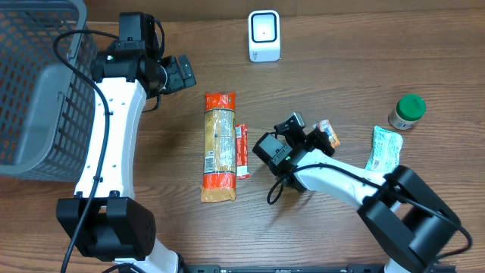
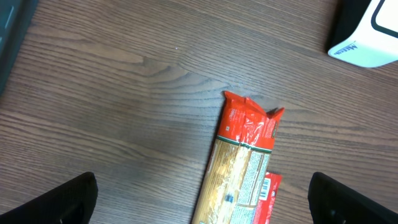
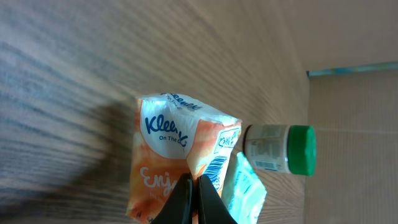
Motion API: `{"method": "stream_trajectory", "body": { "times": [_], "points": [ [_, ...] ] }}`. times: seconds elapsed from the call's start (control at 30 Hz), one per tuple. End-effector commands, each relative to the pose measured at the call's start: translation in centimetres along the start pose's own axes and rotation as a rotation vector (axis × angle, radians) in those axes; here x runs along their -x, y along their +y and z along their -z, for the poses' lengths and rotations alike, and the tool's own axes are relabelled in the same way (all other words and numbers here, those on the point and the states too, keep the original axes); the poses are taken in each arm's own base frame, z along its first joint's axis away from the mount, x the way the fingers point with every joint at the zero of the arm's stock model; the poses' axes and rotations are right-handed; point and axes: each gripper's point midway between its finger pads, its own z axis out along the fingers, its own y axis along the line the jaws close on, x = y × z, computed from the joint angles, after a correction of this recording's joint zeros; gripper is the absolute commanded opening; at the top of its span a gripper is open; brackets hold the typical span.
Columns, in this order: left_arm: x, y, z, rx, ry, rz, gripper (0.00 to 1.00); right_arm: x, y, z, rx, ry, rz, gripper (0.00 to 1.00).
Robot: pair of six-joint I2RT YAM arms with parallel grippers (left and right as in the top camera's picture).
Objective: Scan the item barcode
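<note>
My right end effector (image 3: 194, 194) is clamped on the Kleenex tissue pack (image 3: 177, 149); the left end effector (image 1: 180, 73) stands open. I judge its barcode (image 3: 217, 167) must face the scanner (image 1: 264, 36) squarely.

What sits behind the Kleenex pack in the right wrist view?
A green-capped bottle and a pale green packet, both on the table. The Kleenex pack covers part of the packet.

The basket (image 1: 30, 91) is cropped at the overhead view's 9 o'clock edge; the tissue pack (image 3: 168, 149) loses its base at the right wrist view's 6 o'clock edge.
</note>
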Motion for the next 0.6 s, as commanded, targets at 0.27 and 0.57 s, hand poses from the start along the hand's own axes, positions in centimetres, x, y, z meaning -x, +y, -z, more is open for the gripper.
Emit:
{"method": "stream_trajectory", "body": {
  "times": [0.27, 0.57],
  "points": [
    [0.1, 0.0, -0.2, 0.008, 0.001, -0.014, 0.99, -0.3, 2.3, -1.1, 0.049, 0.031, 0.023, 0.04],
    [0.1, 0.0, -0.2, 0.009, 0.001, -0.014, 0.99, -0.2, 2.3, -1.1, 0.049, 0.027, 0.02, 0.19]
  ]
}}
